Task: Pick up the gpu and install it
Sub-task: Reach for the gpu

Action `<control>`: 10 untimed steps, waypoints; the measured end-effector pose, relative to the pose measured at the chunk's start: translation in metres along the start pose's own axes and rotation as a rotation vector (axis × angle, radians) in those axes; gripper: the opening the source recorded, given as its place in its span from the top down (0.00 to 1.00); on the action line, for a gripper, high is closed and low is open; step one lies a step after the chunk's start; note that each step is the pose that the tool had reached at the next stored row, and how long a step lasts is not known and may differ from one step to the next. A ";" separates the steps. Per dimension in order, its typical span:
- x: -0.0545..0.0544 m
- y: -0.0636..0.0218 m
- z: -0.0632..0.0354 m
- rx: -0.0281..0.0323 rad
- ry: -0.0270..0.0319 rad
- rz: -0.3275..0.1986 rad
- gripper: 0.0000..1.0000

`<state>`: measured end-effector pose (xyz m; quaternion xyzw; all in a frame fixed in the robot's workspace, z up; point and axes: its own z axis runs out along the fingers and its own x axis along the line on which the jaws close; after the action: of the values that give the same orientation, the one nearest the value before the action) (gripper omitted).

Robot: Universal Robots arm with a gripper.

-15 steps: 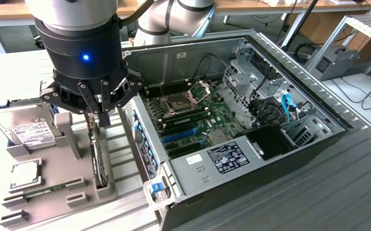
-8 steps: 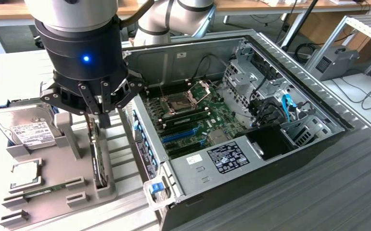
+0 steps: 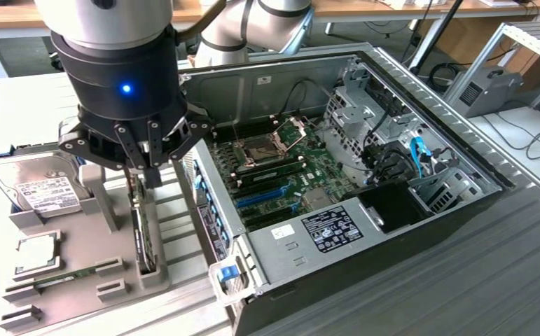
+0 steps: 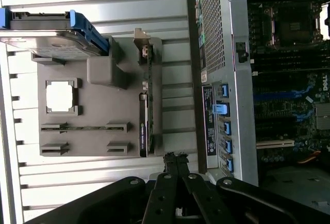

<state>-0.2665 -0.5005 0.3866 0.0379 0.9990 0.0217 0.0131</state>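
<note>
Gripper [image 3: 150, 175] fingers are clenched tight against each other with nothing seen between them, hanging from the black wrist of the arm [image 3: 125, 63] beside the grey fixture tray [image 3: 92, 238]. The tray rests on the slatted table [image 3: 494, 280], just beside the open computer case [image 3: 270, 84] and on its exterior view's left. The gpu [image 3: 143, 234] stands on its long edge in a slot along the side of the tray nearest the case, seated in its holder and not lifted. The closed fingertips sit off to the case side of the card, above the gap between tray and case, and do not touch it. In the wrist view the gripper [image 4: 172, 158] shows its two fingers shut beside the tray, and the gpu [image 4: 144, 123] appears as a thin dark strip with its metal bracket at the end level with the hard drive [image 4: 51, 38]. That hard drive [image 3: 40, 185], silver in a blue frame, is propped at the far end of the fixture tray [image 4: 103, 110]. A square processor chip [image 3: 38, 252] lies in a recess beside it, and a narrow green memory stick [image 3: 68, 275] lies in a slot nearer the camera. Inside the computer case [image 4: 221, 38] the green motherboard [image 3: 288, 175] lies exposed, with an open processor socket [image 3: 260, 150] and blue expansion slots [image 3: 265, 196].
</note>
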 end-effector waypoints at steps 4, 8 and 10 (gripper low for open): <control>0.000 -0.0013 0.0001 0.0000 0.0000 0.000 0.89; 0.000 -0.0032 0.0002 0.0000 0.0000 0.000 0.89; 0.000 -0.0040 0.0002 0.0001 0.0000 0.000 0.89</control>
<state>-0.2665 -0.5044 0.3863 0.0379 0.9990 0.0217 0.0130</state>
